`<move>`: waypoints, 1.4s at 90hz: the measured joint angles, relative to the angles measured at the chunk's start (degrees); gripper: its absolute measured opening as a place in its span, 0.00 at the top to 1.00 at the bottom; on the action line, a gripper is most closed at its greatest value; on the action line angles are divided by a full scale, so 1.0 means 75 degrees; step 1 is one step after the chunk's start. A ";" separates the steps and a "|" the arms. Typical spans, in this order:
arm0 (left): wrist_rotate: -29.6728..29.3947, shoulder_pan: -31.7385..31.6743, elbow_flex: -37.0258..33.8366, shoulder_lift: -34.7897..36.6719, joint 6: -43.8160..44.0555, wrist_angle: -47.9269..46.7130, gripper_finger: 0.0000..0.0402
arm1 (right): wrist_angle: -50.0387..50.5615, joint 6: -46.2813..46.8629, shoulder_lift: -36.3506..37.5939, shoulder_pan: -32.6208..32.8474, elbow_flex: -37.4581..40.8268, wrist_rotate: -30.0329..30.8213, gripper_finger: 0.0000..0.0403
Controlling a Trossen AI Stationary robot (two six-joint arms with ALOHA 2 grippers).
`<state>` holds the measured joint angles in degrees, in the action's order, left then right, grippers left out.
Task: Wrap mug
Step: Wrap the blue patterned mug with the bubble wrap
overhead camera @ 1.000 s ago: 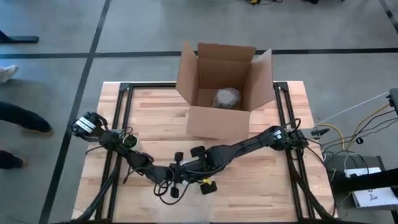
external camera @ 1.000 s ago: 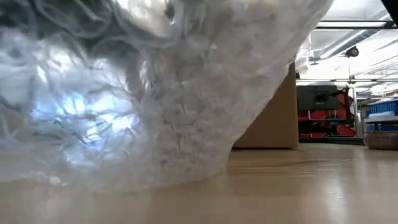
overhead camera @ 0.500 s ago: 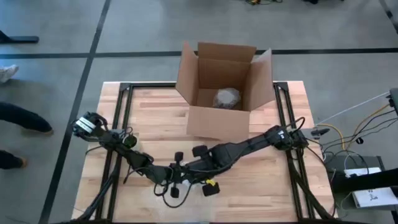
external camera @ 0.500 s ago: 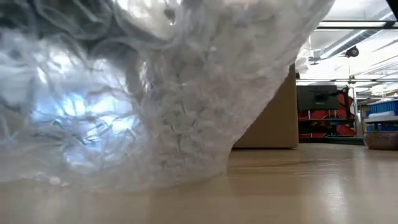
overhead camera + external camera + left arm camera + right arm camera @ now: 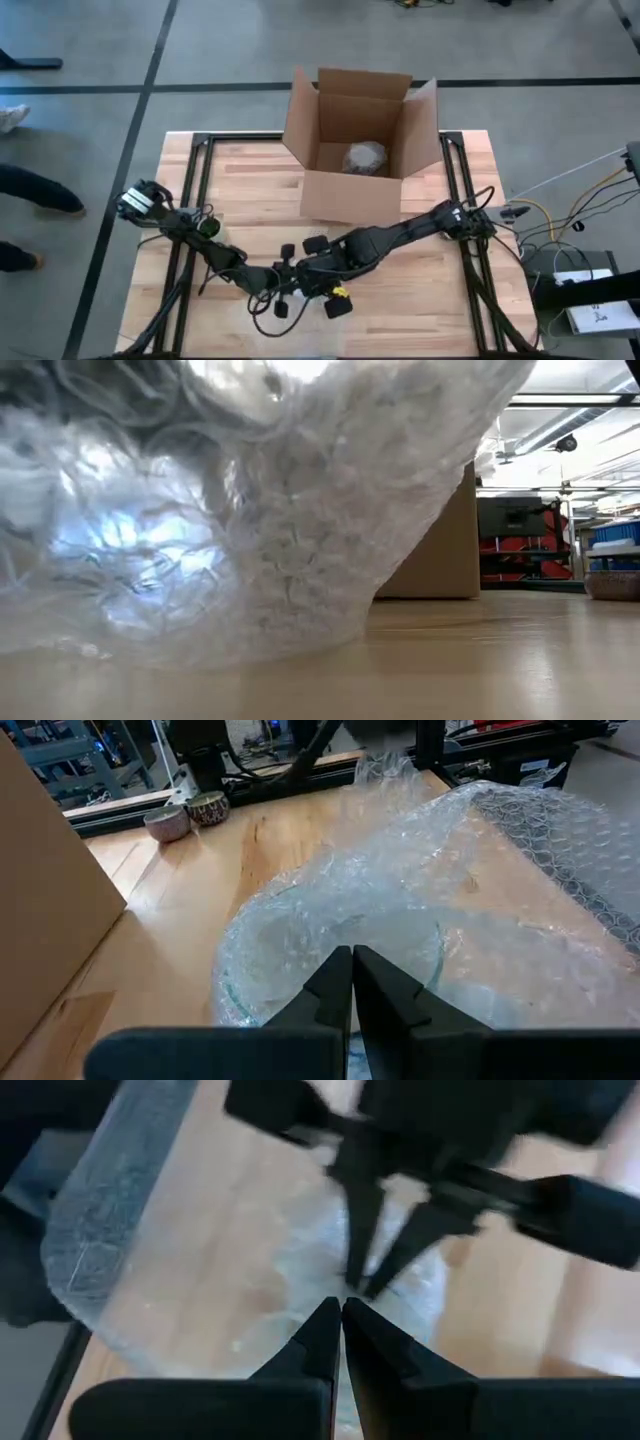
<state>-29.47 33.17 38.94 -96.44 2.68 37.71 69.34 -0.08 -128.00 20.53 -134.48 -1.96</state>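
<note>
While both arms reach low, left gripper (image 5: 352,982) pinching bubble wrap (image 5: 480,910), right gripper (image 5: 340,1330) meeting it.

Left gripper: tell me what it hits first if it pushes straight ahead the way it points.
Most likely the bubble wrap. The left gripper, fingers together, already points into the crumpled sheet lying on the table. Beyond the wrap stand two small bowls, but depth is hard to judge.

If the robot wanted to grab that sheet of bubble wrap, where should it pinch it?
Probably the raised crinkled fold at the middle of the bubble wrap, from above. There it bunches up off the table, so a claw could close around it; elsewhere it lies flatter.
</note>
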 joint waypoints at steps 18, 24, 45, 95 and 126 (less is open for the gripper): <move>0.0000 -0.0003 -0.0001 0.0002 0.0052 -0.0002 1.00 | 0.0114 -0.0022 -0.0526 -0.0056 0.0126 0.0002 0.99; 0.0000 0.0006 -0.0003 0.0058 0.0048 -0.0070 1.00 | 0.0255 -0.0005 -0.0637 -0.0102 0.0199 0.0065 0.99; 0.0000 0.0157 -0.0026 0.0621 0.0037 -0.0773 1.00 | 0.0390 0.0067 -0.0752 -0.0295 0.0917 0.0143 0.99; -0.0009 0.0216 -0.0012 0.1546 0.0206 -0.2181 1.00 | 0.0073 0.0429 -0.0719 -0.0323 0.1158 0.0061 1.00; -0.0015 0.0204 -0.0012 0.1373 0.0254 -0.2114 1.00 | 0.0803 0.0598 -0.0534 -0.0257 0.0077 0.0062 1.00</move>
<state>-29.58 34.70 38.85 -86.15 4.58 21.85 75.36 4.40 -132.01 18.61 -133.91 -1.49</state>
